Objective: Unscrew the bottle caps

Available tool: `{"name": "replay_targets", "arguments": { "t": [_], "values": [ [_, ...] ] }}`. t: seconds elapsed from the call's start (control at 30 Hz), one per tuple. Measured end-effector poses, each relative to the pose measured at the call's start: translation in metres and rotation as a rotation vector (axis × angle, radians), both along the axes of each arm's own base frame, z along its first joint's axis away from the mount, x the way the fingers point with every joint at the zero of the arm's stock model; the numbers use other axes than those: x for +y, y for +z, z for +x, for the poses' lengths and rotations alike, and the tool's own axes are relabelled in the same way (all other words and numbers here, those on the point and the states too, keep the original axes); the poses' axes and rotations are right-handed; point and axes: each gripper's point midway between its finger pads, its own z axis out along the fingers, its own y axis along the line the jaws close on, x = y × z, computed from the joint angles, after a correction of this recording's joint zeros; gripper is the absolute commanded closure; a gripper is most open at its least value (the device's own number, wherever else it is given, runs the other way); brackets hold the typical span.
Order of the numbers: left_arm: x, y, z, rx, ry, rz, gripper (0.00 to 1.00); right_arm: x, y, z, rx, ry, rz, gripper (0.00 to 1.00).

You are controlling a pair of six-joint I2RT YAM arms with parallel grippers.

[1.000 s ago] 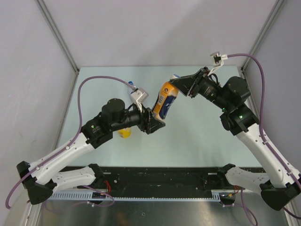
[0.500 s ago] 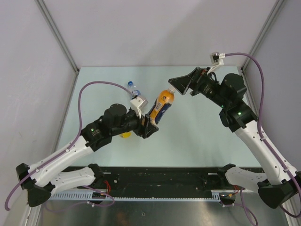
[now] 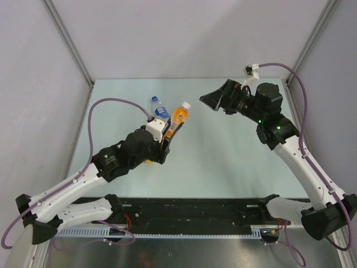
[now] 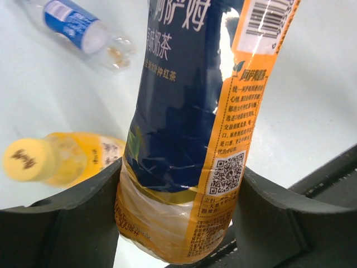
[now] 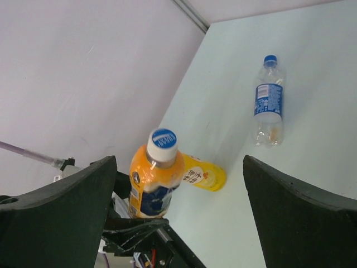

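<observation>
From the top view, your left arm reaches from the lower left towards the centre. Its left gripper is clamped on the lower body of the orange bottle, which tilts up and to the right. The pale cap is on the neck. Your right arm bends in from the right edge, and the right gripper is spread wide at upper centre-right, well apart from the bottle. The clear bottle lies on the table just left of the orange one, its blue cap pointing to the far side. The yellow bottle peeks out under the left arm.

A second ago the right gripper was closed on that pale cap; it has since let go. The orange bottle has been carried left.

In the left wrist view, both fingers press the dark-blue-labelled bottle at bottom centre. The yellow cap shows at the left.

In the right wrist view, the fingers stand far apart at either lower corner, with the capped orange bottle at lower centre.
</observation>
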Motion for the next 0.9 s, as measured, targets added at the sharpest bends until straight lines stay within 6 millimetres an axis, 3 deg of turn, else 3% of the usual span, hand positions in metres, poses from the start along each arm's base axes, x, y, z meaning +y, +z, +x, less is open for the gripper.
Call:
{"name": "replay_targets", "arguments": {
  "t": [0.13,0.37,0.6,0.9],
  "values": [
    [0.011,0.015,0.006,-0.05,0.067,0.045,0.95,0.004,-0.001,-0.001,0.024,0.017,0.019,0.0],
    [0.013,0.038,0.01,-0.118,0.119,0.096,0.99,0.015,0.003,-0.002,0.05,0.051,0.072,0.01],
    [0.02,0.043,0.012,-0.166,0.175,0.216,0.98,0.028,0.004,-0.008,0.071,0.089,0.097,0.02],
    [0.026,0.043,0.017,-0.208,0.243,0.362,0.97,0.037,0.001,0.002,0.095,0.087,0.096,0.17]
  ]
}}
